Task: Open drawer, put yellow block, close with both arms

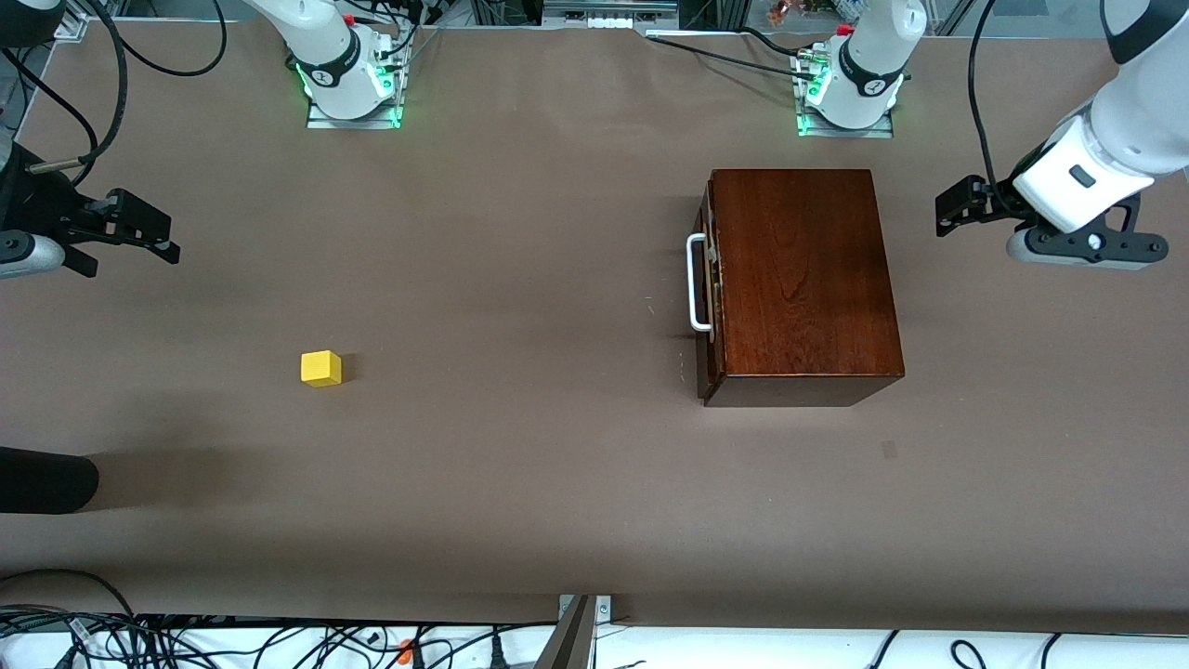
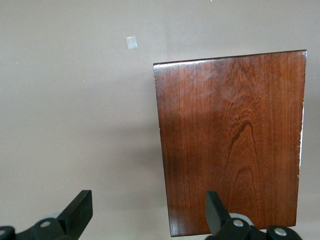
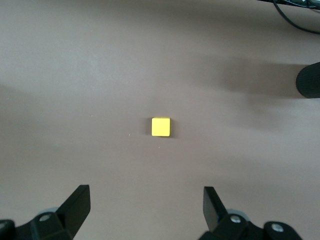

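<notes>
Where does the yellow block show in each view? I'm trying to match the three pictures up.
Front view: the yellow block lies on the brown table, toward the right arm's end.
Left wrist view: not in it; only the wooden box shows.
Right wrist view: mid-picture.
Shared landmark: the brown table.

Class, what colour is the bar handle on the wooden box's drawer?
White; the U-shaped bar handle shows best in the front view.

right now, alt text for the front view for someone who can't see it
A shut drawer in a brown box sits toward the left arm's end; a yellow block lies apart toward the right arm's end. Both open grippers, left and right, hang at the table's ends.
</notes>
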